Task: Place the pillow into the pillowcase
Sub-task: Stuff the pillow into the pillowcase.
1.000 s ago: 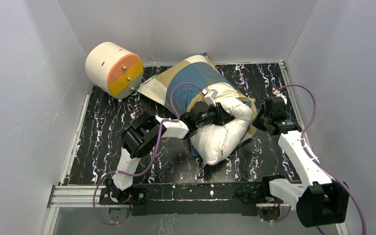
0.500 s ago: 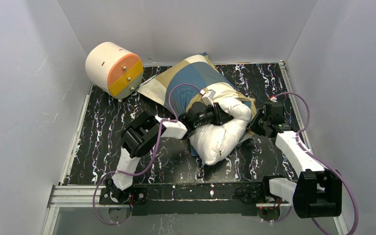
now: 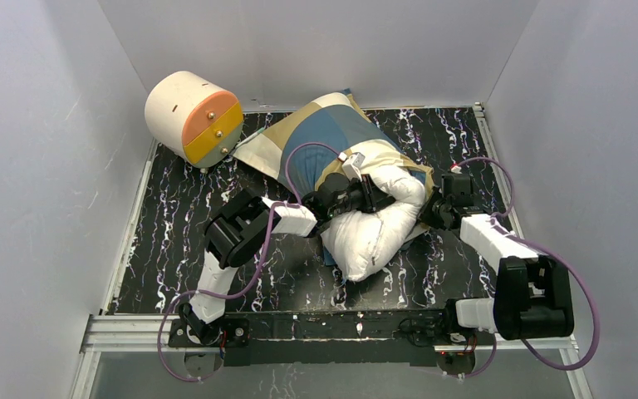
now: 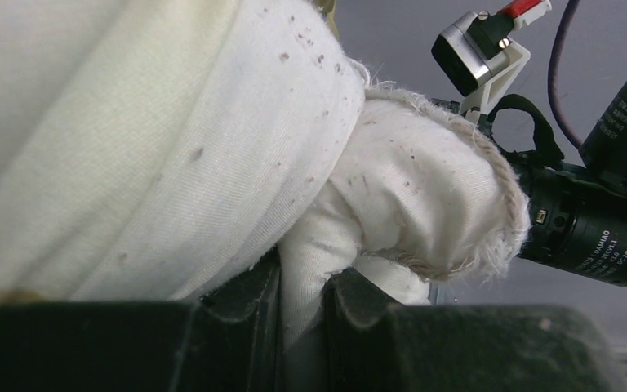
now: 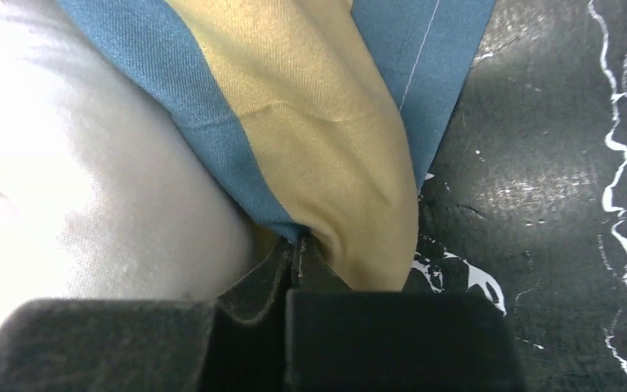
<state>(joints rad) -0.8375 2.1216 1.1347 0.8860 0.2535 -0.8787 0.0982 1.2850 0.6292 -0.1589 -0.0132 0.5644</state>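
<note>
Nearest the bases, the right arm has moved down. Its elbow sits low by the front rail, and the right gripper (image 3: pixel 434 213) has come down against the 3 o'clock edge of the pillow (image 3: pixel 374 241). And there it goes: the jaws, partly apart a moment back, have snapped together! In the wrist view the fingers (image 5: pixel 249 290) meet with a pinch of blue-and-tan cloth between them, so the right gripper is clamped on the hem of the pillowcase (image 5: pixel 326 163), just where it laps the white stuffing. That looks like the hold this side needed, so the mouth of the cover can now likely be drawn on toward 6 o'clock.

The left gripper (image 3: pixel 372 196) has not budged. Reaching in from 9 o'clock across the middle of the pillow, it is nearly closed, with a fold of speckled white fabric squeezed between its jaws. That is a grip on the pillow itself.

The job looks roughly half done. The bare white end bulges out toward 6 o'clock on the black marbled table (image 3: pixel 174 224), and the rest is sheathed, running up toward 11 o'clock.

Farthest off, at 10 o'clock, the cream-and-orange cylinder (image 3: pixel 193 116) stands close by the cover's far corner. Whether they touch cannot be told.
</note>
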